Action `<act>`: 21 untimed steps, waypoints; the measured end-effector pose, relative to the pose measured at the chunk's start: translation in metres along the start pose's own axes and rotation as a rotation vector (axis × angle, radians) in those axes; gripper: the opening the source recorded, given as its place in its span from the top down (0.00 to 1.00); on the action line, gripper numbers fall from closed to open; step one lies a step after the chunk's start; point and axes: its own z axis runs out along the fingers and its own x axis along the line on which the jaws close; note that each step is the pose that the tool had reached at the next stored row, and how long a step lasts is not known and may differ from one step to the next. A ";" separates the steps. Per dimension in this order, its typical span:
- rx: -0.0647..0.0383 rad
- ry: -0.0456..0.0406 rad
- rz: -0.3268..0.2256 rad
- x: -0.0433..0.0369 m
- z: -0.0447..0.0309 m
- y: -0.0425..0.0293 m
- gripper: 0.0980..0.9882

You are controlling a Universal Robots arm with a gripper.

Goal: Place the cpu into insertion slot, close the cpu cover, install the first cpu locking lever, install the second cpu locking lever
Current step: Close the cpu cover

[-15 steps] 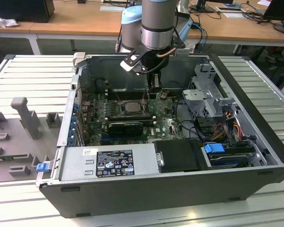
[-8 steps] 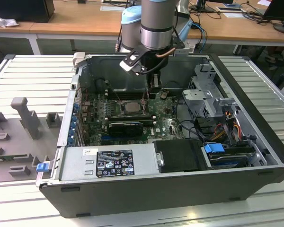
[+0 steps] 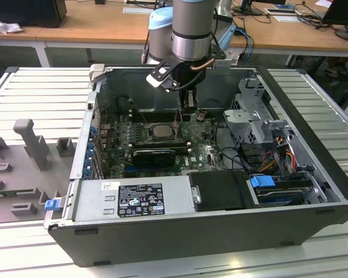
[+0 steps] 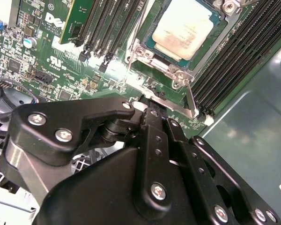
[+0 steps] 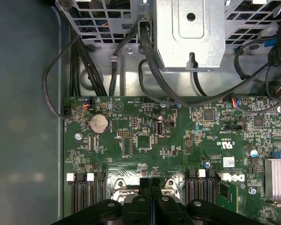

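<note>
Tool (image 5: 150,182) pinched together, empty, just beside cpu cover (image 4: 177,74); cpu (image 4: 182,28) seated; memory slots (image 4: 236,54) alongside.

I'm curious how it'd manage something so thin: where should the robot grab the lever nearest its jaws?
Probably the lever by its free upper end, from above: it is a thin rod rising off the board beside the cpu, so only that end stands clear.

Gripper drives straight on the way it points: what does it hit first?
Probably the steel edge of the cpu cover, just beside the cpu, not the chip's top. The gripper, shut, points at that edge in the second wrist view; depth is unclear.
</note>
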 end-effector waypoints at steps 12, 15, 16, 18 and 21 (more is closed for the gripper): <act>0.000 0.0001 0.000 -0.0002 0.0011 -0.0128 0.99; -0.002 0.0002 0.000 -0.0002 0.0038 -0.0154 0.99; -0.002 0.0001 0.000 -0.0001 0.0065 -0.0164 0.99; -0.002 0.0002 0.000 -0.0001 0.0105 -0.0200 0.99; 0.001 0.0001 -0.001 -0.0003 0.0155 -0.0374 0.99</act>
